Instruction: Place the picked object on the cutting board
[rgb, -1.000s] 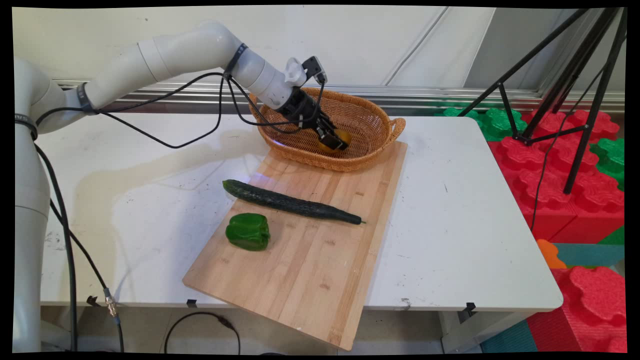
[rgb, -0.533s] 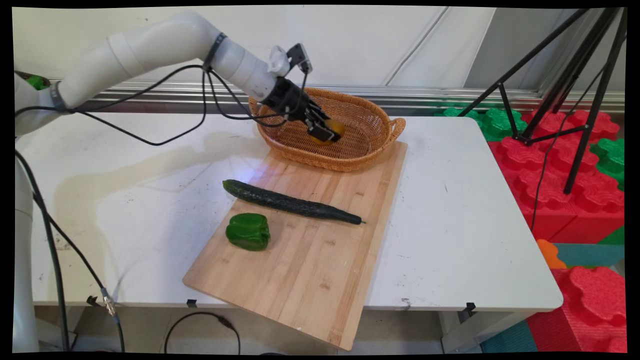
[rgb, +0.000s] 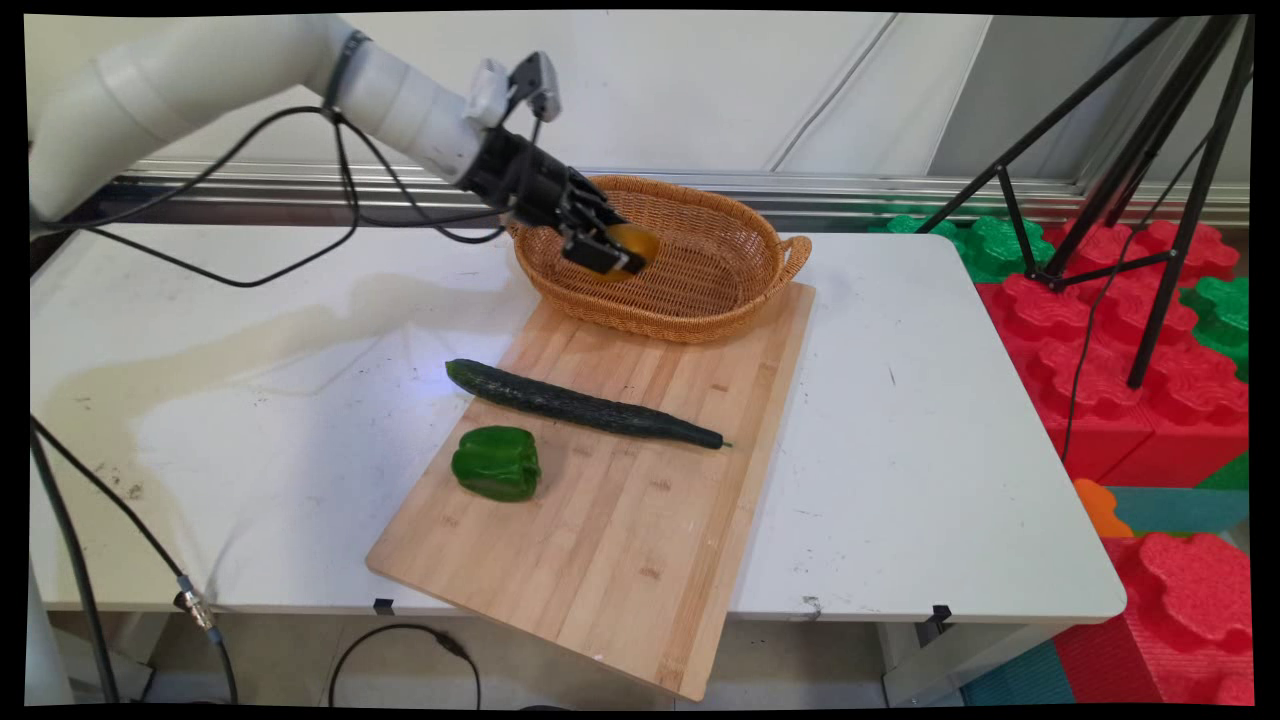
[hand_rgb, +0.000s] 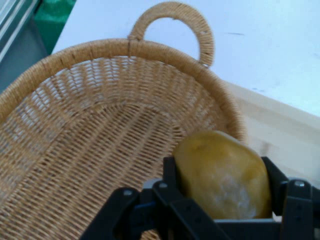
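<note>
My gripper (rgb: 612, 254) is shut on a rounded yellow-orange fruit (rgb: 634, 243), held in the air over the left part of the wicker basket (rgb: 720, 300). The hand view shows the same fruit (hand_rgb: 222, 175) clamped between the two black fingers (hand_rgb: 171, 175), with the basket's woven floor (hand_rgb: 90, 150) and its far handle below and beyond. On the wooden cutting board (rgb: 640, 520) in front of the basket lie a long dark cucumber (rgb: 580, 405) and a green bell pepper (rgb: 497, 463).
The basket stands on the far end of the board, which juts over the table's near edge. Black cables (rgb: 250, 270) hang from the arm over the table's left side. A black tripod (rgb: 1130, 170) and red and green foam blocks (rgb: 1130, 330) stand to the right of the table.
The gripper has risen and drawn back to the left with the yellow fruit in it, lifting it off the basket's floor. The cucumber and pepper have stayed put.
</note>
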